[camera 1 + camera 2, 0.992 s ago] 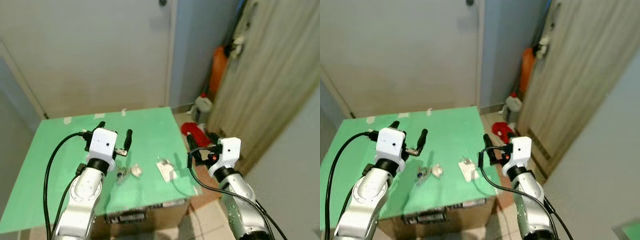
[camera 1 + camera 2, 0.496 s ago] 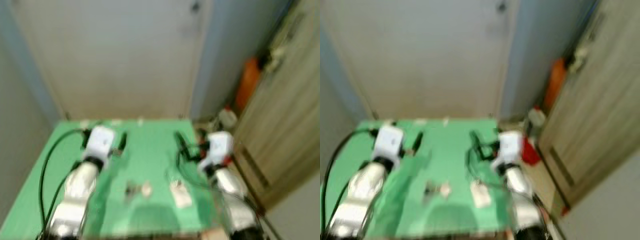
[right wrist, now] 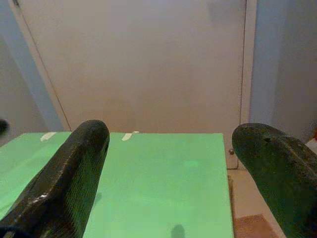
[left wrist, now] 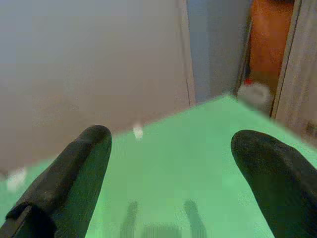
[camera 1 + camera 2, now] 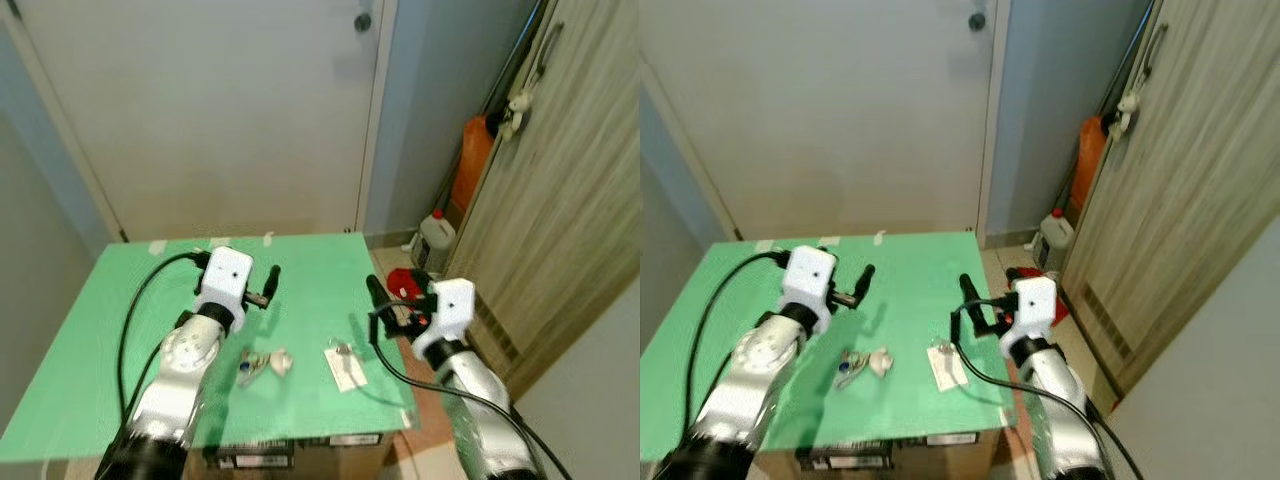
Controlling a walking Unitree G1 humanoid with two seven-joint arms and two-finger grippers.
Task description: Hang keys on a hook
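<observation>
Near the front of a green table lie the keys, a small tangle too fine to make out, with a white tag just to their right. Above the table, apart from the keys, the left gripper and right gripper hover with fingers spread wide and empty. Beyond stands a pale door, and at far right a wooden door, cut off by the frame, with a small blurred thing hanging on it.

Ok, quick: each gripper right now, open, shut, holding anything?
Left gripper: open, empty, above the green table.
Right gripper: open, empty, over the table's right edge.
Keys lie on the table.
</observation>
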